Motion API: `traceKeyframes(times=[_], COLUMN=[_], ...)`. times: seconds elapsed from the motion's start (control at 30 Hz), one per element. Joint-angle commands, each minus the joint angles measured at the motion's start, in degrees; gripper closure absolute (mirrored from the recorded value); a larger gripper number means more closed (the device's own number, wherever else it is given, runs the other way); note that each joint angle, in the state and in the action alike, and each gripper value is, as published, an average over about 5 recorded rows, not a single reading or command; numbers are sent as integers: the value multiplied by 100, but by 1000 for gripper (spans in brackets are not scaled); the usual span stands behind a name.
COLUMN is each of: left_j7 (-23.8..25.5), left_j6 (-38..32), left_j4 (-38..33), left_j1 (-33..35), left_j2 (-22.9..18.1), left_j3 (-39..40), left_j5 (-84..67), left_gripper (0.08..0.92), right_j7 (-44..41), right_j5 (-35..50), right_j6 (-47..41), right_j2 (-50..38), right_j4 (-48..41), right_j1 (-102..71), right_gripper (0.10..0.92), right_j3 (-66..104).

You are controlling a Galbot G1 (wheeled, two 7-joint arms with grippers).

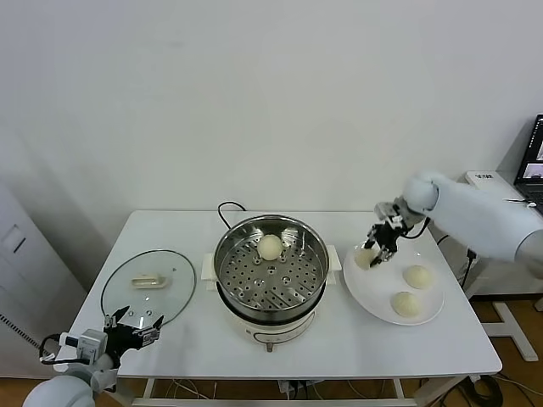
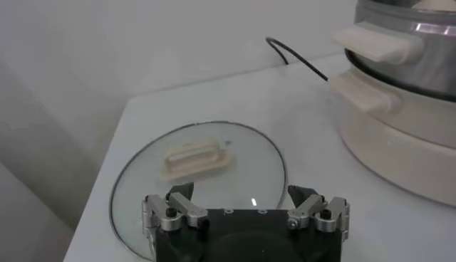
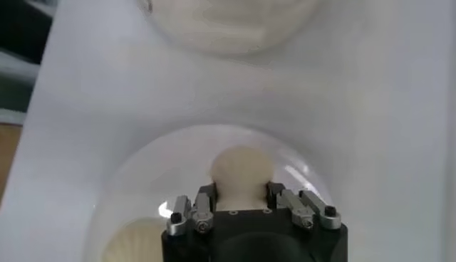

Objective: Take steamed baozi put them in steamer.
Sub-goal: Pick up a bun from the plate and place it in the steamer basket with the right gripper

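Observation:
The steamer (image 1: 271, 270) stands mid-table, a shiny steel pot on a white base, with one cream-white baozi (image 1: 270, 247) on its perforated tray. To its right a white plate (image 1: 373, 292) carries two more baozi (image 1: 417, 276) (image 1: 405, 304). At the plate's left rim my right gripper (image 1: 376, 251) is shut on another baozi (image 1: 366, 258); in the right wrist view that bun (image 3: 240, 173) is pinched between the fingers (image 3: 205, 196), over the plate (image 3: 313, 167). My left gripper (image 1: 132, 329) is parked open at the table's front left, beside the glass lid (image 1: 149, 287).
The lid (image 2: 199, 171) with its cream handle (image 2: 197, 157) lies flat left of the steamer (image 2: 399, 107). A black cord (image 1: 227, 206) runs behind the pot. A laptop (image 1: 534, 163) sits off the table at far right. The table's front edge is near the left gripper (image 2: 246, 199).

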Motion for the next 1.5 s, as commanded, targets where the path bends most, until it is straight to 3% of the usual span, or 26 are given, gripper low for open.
traceKeyframes(times=[0.03, 0.33, 0.73, 0.97, 1.5], left_j7=[-2, -1, -7, -12, -13], left_j6=[1, -10, -5, -2, -15], left_j4=[-10, -17, -47, -69, -47], left_j1=[3, 11, 60, 87, 95], left_j2=[6, 24, -32, -68, -83], left_j3=[1, 37, 21, 12, 25], left_j5=[8, 46, 126, 169, 175], left_gripper=[177, 177, 177, 177, 177], right_j7=[-36, 340, 1876, 2771, 3408], right_j5=[1469, 2600, 3803, 4071, 4114], right_j6=[-696, -1507, -2487, -2929, -3164], right_j2=[-203, 11, 825, 1403, 2083], right_j4=[1165, 1977, 2621, 2627, 2349], right_j1=[1881, 2656, 2062, 1519, 627], right_gripper=[584, 584, 584, 584, 584], right_j3=[-1363, -1653, -1275, -1070, -965])
